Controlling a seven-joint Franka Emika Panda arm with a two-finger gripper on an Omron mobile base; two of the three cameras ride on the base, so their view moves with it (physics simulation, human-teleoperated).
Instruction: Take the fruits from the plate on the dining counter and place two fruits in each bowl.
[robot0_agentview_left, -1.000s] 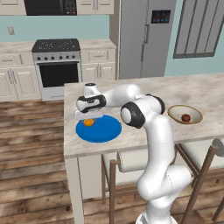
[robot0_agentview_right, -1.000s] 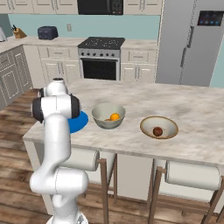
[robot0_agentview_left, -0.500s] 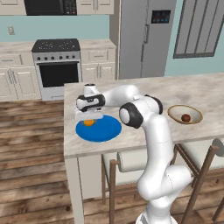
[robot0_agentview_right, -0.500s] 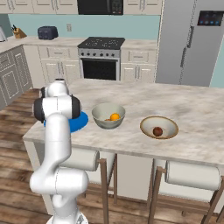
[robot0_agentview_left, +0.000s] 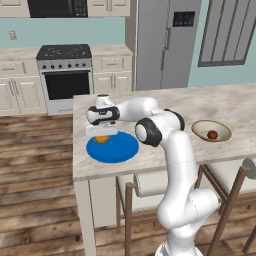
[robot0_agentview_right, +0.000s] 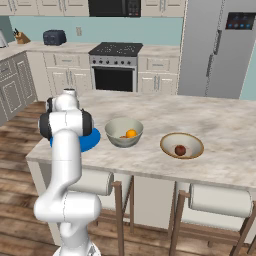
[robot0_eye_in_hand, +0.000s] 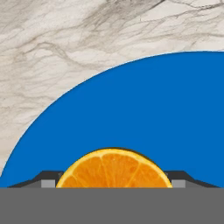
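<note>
My gripper (robot0_agentview_left: 102, 134) is down on the blue plate (robot0_agentview_left: 117, 149) at the left end of the dining counter (robot0_agentview_left: 225, 105), open. Its fingertips (robot0_eye_in_hand: 49, 179) flank a bright orange fruit (robot0_eye_in_hand: 113, 168), seen as an orange spot (robot0_agentview_left: 102, 139) under the hand. In the right base view my arm covers most of the plate (robot0_agentview_right: 91, 142). The grey-green bowl (robot0_agentview_right: 124, 132) holds an orange fruit (robot0_agentview_right: 131, 133). The tan-rimmed bowl (robot0_agentview_right: 181, 145) holds a dark red fruit (robot0_agentview_right: 180, 150); this bowl (robot0_agentview_left: 211, 131) and that fruit (robot0_agentview_left: 213, 134) also appear at the right.
The plate lies close to the counter's left and front edges (robot0_agentview_left: 80, 172). Stools (robot0_agentview_left: 145, 182) stand under the front edge. A stove (robot0_agentview_left: 65, 75) and a fridge (robot0_agentview_left: 165, 40) stand along the far wall, across a wooden floor.
The hand has stayed down at the orange fruit. The bowls and their fruits have not moved.
</note>
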